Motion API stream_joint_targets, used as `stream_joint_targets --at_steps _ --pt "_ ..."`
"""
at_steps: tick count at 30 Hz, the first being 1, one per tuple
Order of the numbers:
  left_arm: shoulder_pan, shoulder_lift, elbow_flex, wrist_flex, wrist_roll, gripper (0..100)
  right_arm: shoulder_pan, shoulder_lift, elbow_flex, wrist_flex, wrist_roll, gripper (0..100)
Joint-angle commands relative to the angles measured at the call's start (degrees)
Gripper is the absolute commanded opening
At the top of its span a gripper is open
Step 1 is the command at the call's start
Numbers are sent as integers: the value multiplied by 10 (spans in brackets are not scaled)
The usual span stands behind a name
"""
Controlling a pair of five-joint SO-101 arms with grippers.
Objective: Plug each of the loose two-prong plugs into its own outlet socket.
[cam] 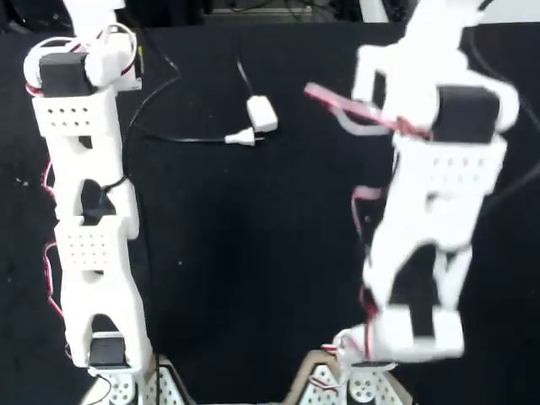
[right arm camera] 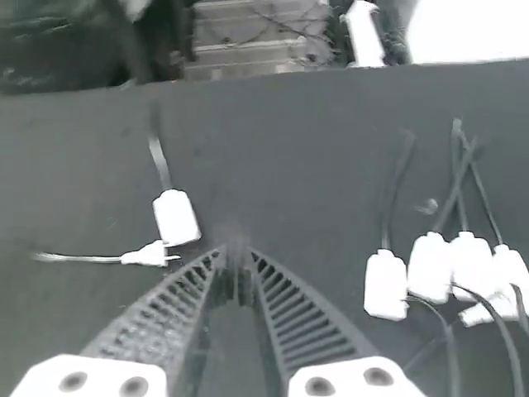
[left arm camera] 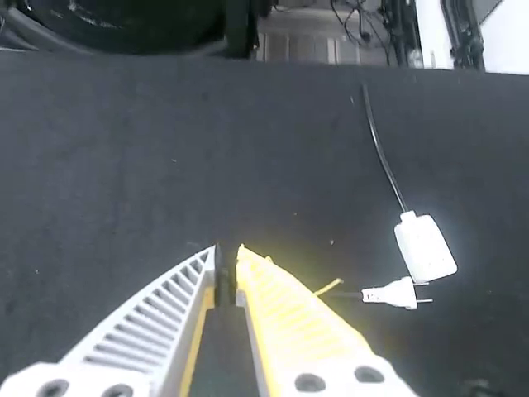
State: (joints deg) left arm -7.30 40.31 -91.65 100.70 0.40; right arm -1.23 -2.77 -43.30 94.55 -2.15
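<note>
At the table's (cam: 253, 253) far middle, one loose two-prong plug (cam: 240, 137) lies just beside one white outlet socket (cam: 261, 112), not inserted. Farther right, four more corded sockets (right arm camera: 430, 266) sit side by side. The left gripper (left arm camera: 226, 256) and the right gripper (right arm camera: 237, 256) are both pinched closed, empty.

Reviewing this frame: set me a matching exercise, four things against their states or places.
Things:
A. small white two-prong plug
B. lone white rectangular socket block
C. left gripper
D. four white blocks on black cables

States:
1. shut, empty
2. lying loose, unplugged
3. alone beside the plug
4. side by side in a row

Pairs: A-2, B-3, C-1, D-4
</note>
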Motion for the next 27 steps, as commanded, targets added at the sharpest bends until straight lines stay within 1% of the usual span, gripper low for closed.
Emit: stream_joint_targets --at_steps 1,4,7,10,12,15,19,22,25,26,27 --pt "-4 -63 46 4 8 58 -40 -109 219 -143 8 11" --pt "1 -98 102 4 8 58 -62 -162 419 -334 10 11" --pt "17 -117 139 2 7 58 -76 -194 600 -568 11 11" --pt "23 -118 159 2 7 58 -90 -185 729 -814 7 11" --pt "23 -118 163 2 8 58 -93 -154 772 -916 7 11" --pt "21 -118 165 2 8 58 -92 -75 758 -975 7 11" --pt "21 -118 165 2 7 58 -62 49 660 -985 7 11" --pt "22 -118 166 2 7 58 -46 132 596 -960 7 11" --pt "22 -118 166 2 8 58 -69 137 586 -883 6 11" --pt "22 -118 166 2 8 58 -76 130 585 -870 -4 11" --pt "22 -118 166 2 8 58 -77 123 587 -877 -36 11"
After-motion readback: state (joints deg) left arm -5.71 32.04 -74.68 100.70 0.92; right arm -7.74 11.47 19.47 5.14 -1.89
